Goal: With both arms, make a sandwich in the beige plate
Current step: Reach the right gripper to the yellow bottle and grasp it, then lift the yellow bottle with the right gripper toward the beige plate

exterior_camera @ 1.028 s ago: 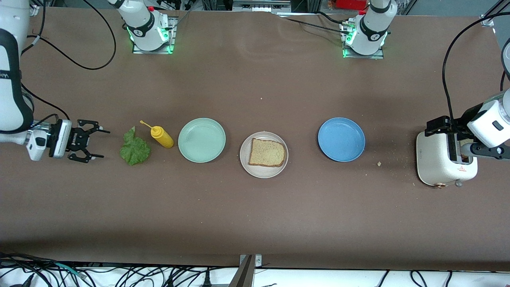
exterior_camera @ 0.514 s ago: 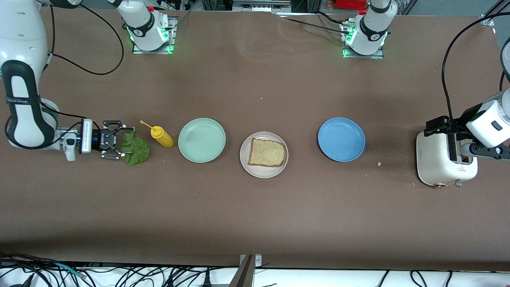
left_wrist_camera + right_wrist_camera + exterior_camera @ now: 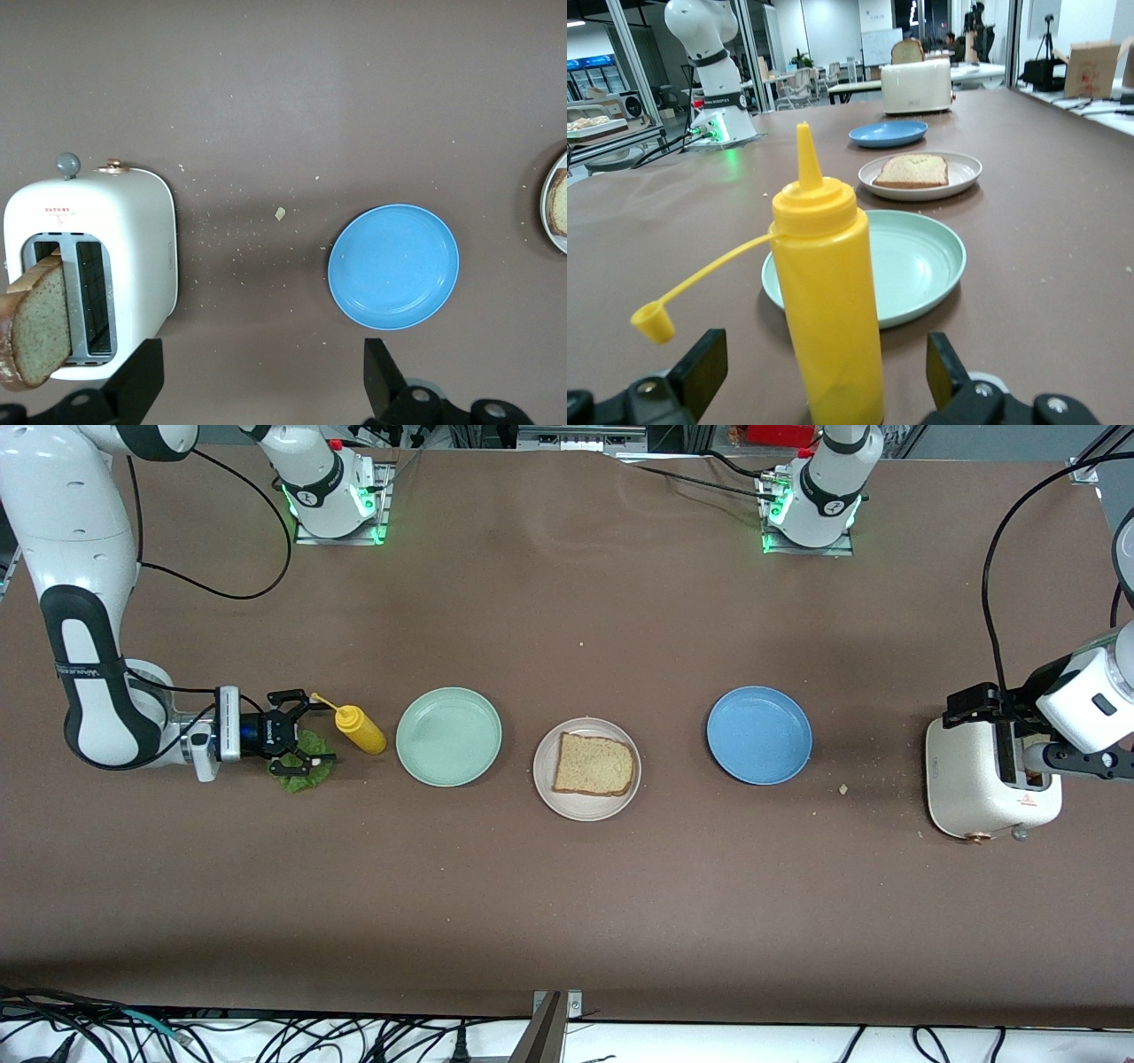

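- Right gripper [image 3: 306, 736] low over the lettuce leaf [image 3: 301, 778] at the right arm's end of the table, jaws spread wide, nothing held.
- Yellow mustard bottle [image 3: 359, 729] just beside the leaf, uncapped, cap dangling on its strap.
- Left gripper [image 3: 257, 390] over the white toaster [image 3: 979, 788] at the left arm's end, jaws apart, holding nothing.
- Bread slice in toaster [image 3: 35, 323] sticks up from a slot.
- Beige plate [image 3: 545, 775] mid-table between mint-green plate [image 3: 448, 736] and blue plate [image 3: 759, 734]; one bread slice [image 3: 594, 764] on it.
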Robot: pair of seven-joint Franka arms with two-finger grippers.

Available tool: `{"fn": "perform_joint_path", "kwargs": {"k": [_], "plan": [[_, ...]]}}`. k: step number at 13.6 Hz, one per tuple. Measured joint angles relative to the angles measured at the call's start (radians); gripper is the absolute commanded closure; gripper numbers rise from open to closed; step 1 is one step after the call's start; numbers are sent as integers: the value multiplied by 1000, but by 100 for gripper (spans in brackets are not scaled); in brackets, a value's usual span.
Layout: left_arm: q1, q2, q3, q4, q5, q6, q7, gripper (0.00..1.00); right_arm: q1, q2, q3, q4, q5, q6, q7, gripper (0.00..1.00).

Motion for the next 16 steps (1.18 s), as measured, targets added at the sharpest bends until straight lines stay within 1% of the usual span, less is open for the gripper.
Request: {"fn": "perform_joint_path", "kwargs": {"k": [5, 6, 7, 8, 9, 10, 16], "plan": [[0, 0, 0, 0, 0, 0, 0, 1, 0, 26, 38, 0, 45, -7, -41, 1], [0, 0, 0, -1, 0, 0, 0, 1, 0, 29, 44, 0, 58, -8, -41, 9], [0, 1, 0, -1, 0, 0, 0, 1, 0, 34, 49, -1, 61, -9, -41, 31], [0, 1, 0, -1, 0, 0, 0, 1, 0, 39, 54, -2, 63, -10, -41, 62], [0, 1, -1, -1, 0, 0, 0, 1, 0, 44, 56, -2, 63, -11, -41, 88], [0, 1, -1, -1, 0, 0, 0, 1, 0, 47, 57, -2, 64, -13, -42, 100], [0, 1, -2, -1, 0, 0, 0, 1, 0, 43, 57, 22, 66, -20, -19, 100]]}}
